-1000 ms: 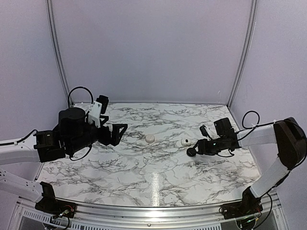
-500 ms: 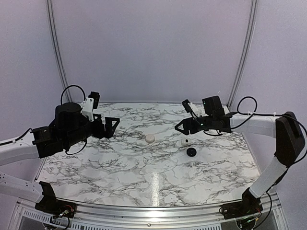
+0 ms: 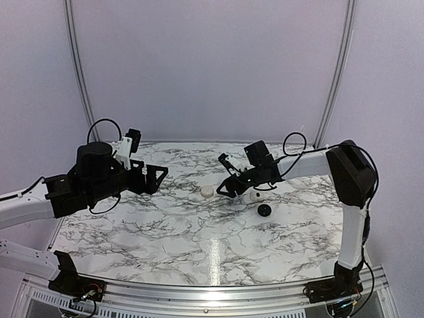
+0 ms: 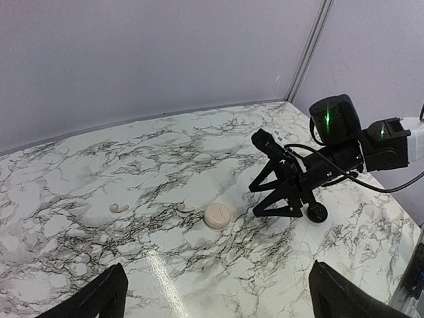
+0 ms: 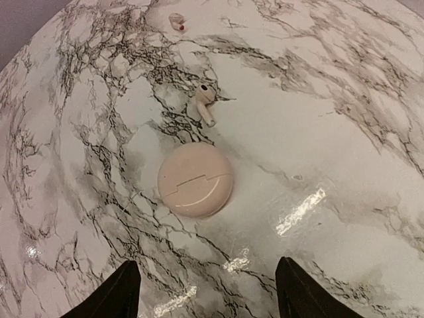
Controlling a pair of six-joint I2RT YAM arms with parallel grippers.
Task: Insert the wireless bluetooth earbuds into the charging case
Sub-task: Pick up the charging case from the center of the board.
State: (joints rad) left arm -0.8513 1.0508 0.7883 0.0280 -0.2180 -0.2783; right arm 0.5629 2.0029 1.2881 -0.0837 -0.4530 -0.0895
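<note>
The right gripper [image 5: 207, 265] hangs fingers spread at bottom centre. The closed charging case [image 5: 195, 180] lies mid-frame above the gap, with one pale earbud [image 5: 204, 104] just beyond it and a second earbud [image 5: 177, 21] at the top edge. The left gripper [image 4: 217, 268] is spread wide.

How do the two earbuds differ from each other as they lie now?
The near earbud lies close beside the closed charging case, stem showing; the far earbud lies well away from it. The far earbud shows a red spot, the near earbud a dark one. Both are pale and lie loose on the table.
</note>
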